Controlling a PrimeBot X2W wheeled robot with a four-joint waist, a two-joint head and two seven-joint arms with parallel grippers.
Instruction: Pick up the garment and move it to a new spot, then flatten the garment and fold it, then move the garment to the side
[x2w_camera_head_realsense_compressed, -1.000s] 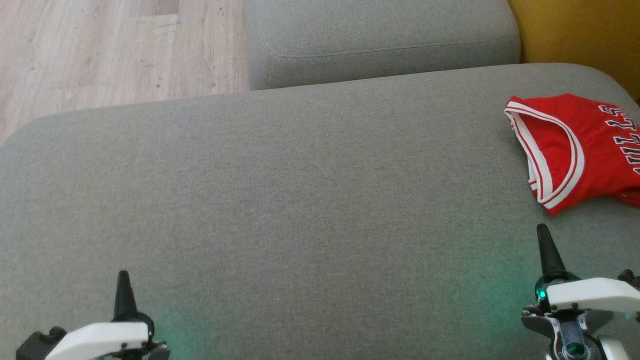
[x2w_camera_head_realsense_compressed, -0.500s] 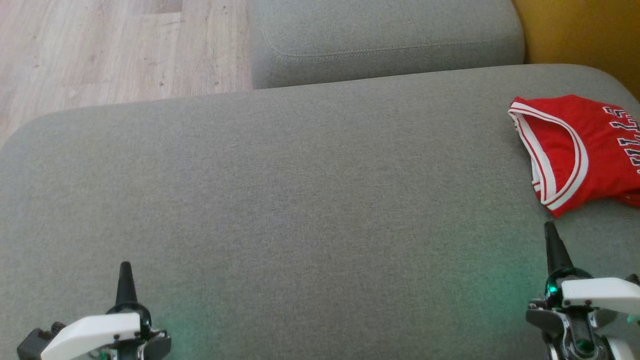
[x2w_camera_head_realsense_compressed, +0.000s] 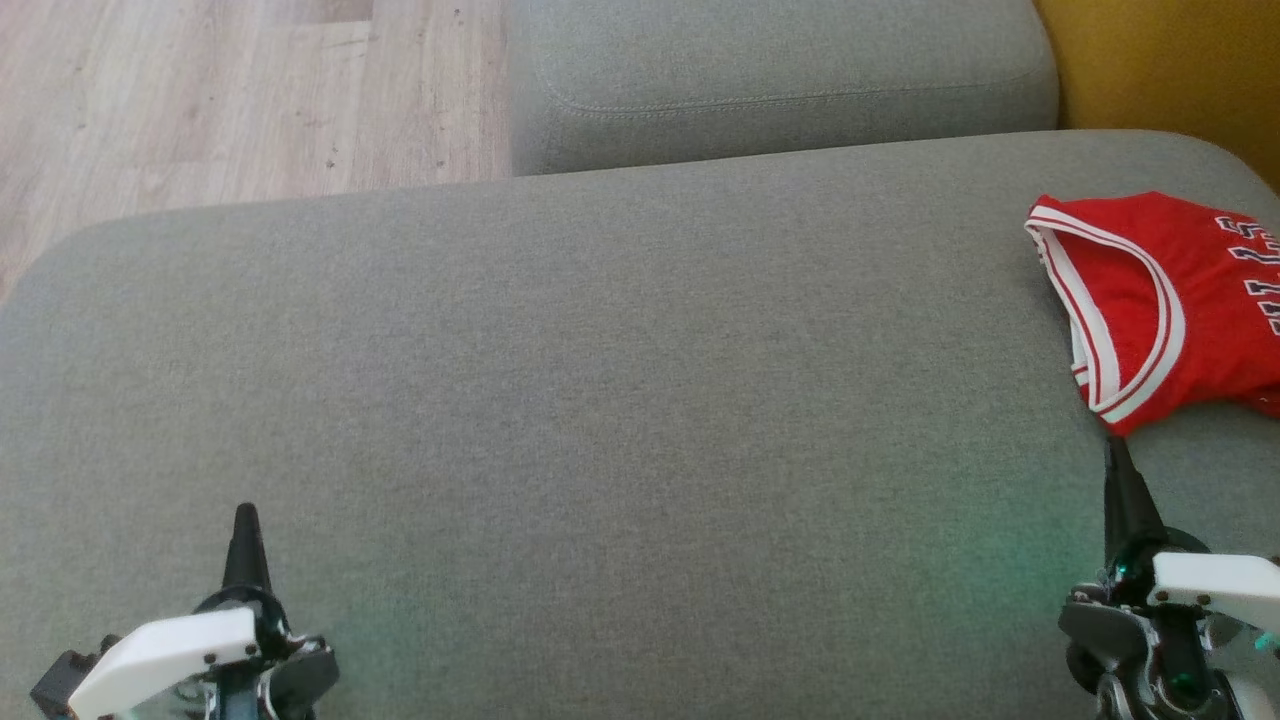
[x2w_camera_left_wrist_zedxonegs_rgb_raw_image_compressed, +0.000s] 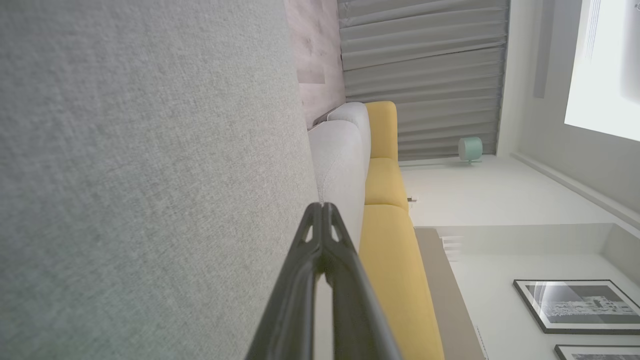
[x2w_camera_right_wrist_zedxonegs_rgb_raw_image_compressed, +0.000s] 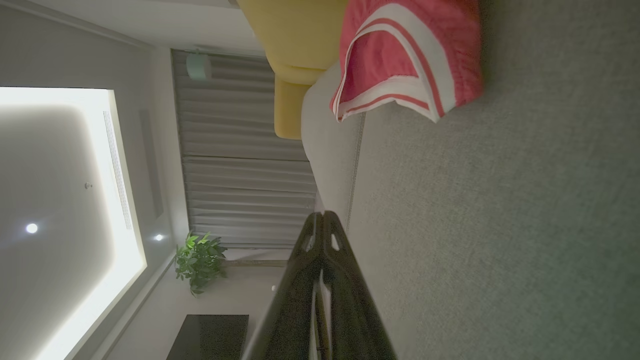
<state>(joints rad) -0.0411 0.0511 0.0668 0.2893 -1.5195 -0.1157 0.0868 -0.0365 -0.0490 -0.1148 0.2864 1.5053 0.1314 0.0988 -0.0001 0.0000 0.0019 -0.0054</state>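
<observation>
Task item: red jersey (x2w_camera_head_realsense_compressed: 1160, 300) with white-and-red striped trim and dark lettering, loosely bunched rather than laid flat.
Where it lies: far right of the big grey seat cushion (x2w_camera_head_realsense_compressed: 600, 400), toward the back edge; its right part runs off the edge of the head view.
Contact: nothing grips it; it rests on the cushion fabric.
Left side: left gripper (x2w_camera_head_realsense_compressed: 244, 515) low at the left of the head view, fingers pressed together into one dark point, empty, over bare fabric, well apart from the jersey.
Right side: right gripper (x2w_camera_head_realsense_compressed: 1115, 452) low at the right, fingers likewise pressed together, empty. The tip points at the jersey's near corner.
Gap: in the right wrist view a strip of bare cushion separates the tip from the trim, so it is near but apart.
Behind: second grey cushion (x2w_camera_head_realsense_compressed: 780, 80) at the far edge, wood floor (x2w_camera_head_realsense_compressed: 200, 100) to its left, yellow upholstery (x2w_camera_head_realsense_compressed: 1170, 60) at the top right corner.
Room, wrist views: grey curtain (x2w_camera_left_wrist_zedxonegs_rgb_raw_image_compressed: 420, 75), framed picture (x2w_camera_left_wrist_zedxonegs_rgb_raw_image_compressed: 580, 305), potted plant (x2w_camera_right_wrist_zedxonegs_rgb_raw_image_compressed: 197, 260).
</observation>
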